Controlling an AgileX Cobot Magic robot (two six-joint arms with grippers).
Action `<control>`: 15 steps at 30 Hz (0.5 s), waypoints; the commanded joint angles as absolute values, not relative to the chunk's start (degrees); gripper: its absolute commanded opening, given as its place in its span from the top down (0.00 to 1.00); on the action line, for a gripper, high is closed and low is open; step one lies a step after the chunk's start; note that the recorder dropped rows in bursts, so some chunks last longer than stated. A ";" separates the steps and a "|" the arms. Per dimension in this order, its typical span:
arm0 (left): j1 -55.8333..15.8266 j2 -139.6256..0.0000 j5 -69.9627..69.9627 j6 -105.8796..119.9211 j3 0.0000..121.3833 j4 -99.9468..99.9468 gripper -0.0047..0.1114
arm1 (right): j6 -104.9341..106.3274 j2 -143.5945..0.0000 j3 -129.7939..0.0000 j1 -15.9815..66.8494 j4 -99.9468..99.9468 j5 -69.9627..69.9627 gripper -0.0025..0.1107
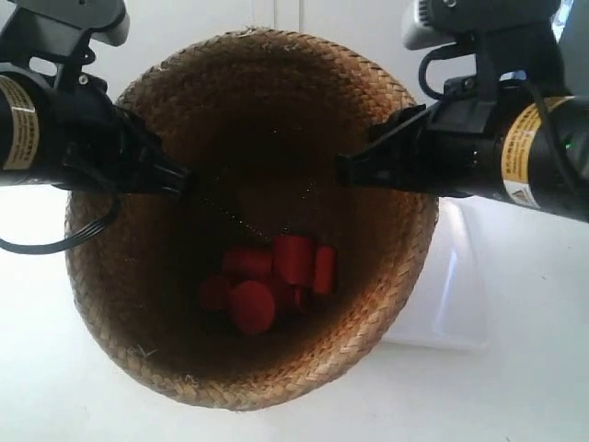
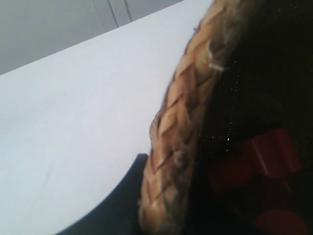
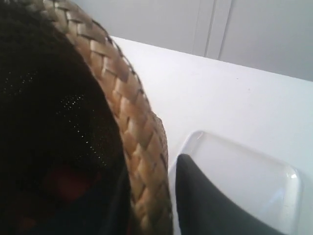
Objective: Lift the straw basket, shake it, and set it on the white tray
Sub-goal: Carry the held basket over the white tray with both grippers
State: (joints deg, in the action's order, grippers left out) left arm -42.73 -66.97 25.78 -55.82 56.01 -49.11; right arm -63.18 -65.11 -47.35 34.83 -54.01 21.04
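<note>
The straw basket fills the middle of the exterior view, its round braided rim facing the camera, held up between the two arms. Several red round pieces lie at its bottom. My left gripper is shut on the rim at the exterior view's left, with the braid between a dark outer finger and the shadowed inside. My right gripper is shut on the opposite rim, one finger outside. The white tray lies beneath, at the basket's right side, partly covered by it.
A white table lies under everything. In the right wrist view the tray sits just outside the rim. A pale wall with panel seams stands behind the table. The red pieces show dimly inside the basket.
</note>
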 commanded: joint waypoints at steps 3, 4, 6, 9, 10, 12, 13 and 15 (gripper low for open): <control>-48.69 -59.53 34.24 -36.74 58.62 -32.36 0.96 | -42.53 -55.86 -49.28 42.19 -33.70 26.83 0.98; -51.20 -57.12 33.93 -35.20 58.62 -30.64 0.96 | -40.50 -53.36 -48.72 44.03 -31.88 24.88 0.98; -53.79 -55.43 33.66 -39.85 58.16 -38.80 0.96 | -44.82 -50.90 -46.15 45.71 -38.01 18.13 0.98; -49.05 -61.99 38.02 -72.31 54.25 -71.34 0.96 | -81.67 -60.07 -44.79 39.25 -75.12 25.27 0.98; -46.75 -65.10 37.52 -75.33 53.73 -73.75 0.96 | -86.36 -63.26 -44.79 37.65 -79.13 28.44 0.98; -45.77 -67.52 34.20 -72.13 53.73 -69.60 0.96 | -84.68 -66.44 -45.18 36.91 -75.70 26.80 0.98; -46.47 -67.81 32.45 -71.44 53.73 -69.45 0.96 | -83.23 -66.43 -45.18 37.18 -75.09 24.22 0.98; -47.75 -67.32 30.53 -72.15 53.95 -70.15 0.96 | -83.12 -65.76 -45.07 38.03 -75.09 20.33 0.98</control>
State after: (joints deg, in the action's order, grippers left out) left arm -47.29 -68.07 30.09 -70.22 53.68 -65.49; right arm -80.94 -67.05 -44.63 37.96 -72.39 22.91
